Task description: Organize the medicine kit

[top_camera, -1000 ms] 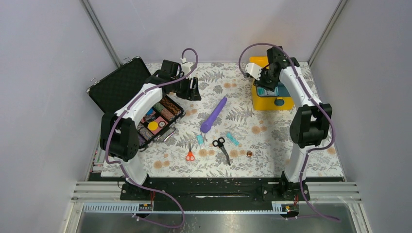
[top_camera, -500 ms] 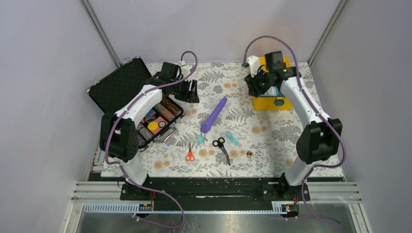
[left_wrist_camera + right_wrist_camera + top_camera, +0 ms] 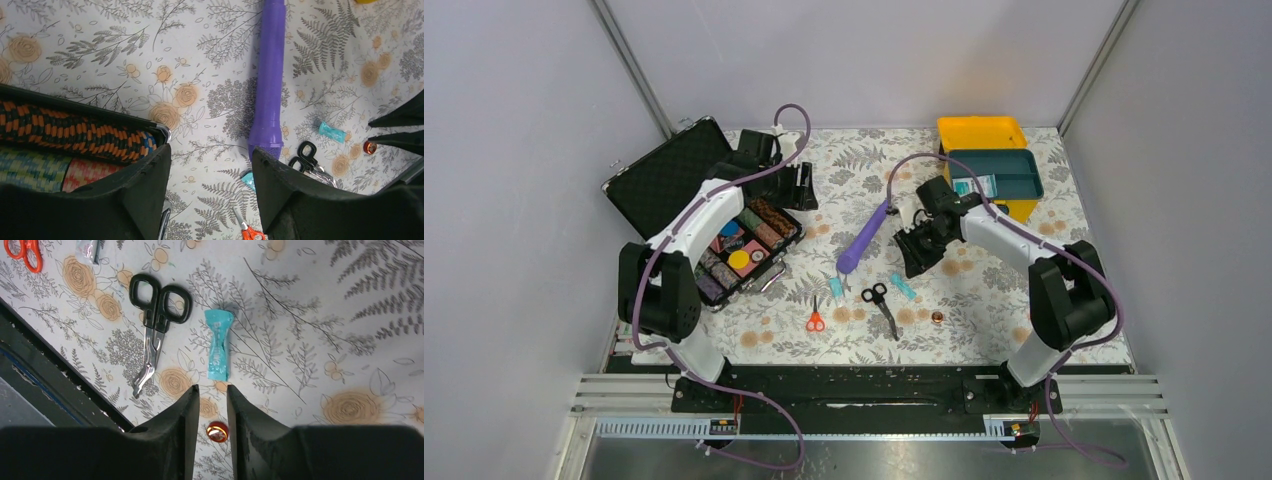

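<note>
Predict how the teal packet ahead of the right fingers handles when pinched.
Teal packet looks like a thin wrapper with crimped ends: probably light and floppy. Lying flat on the patterned cloth, it may slide before the right fingers catch an edge.

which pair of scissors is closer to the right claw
The black scissors, with bent blades. They lie close ahead of the right claw; the small orange scissors sit farther off to the left.
</note>
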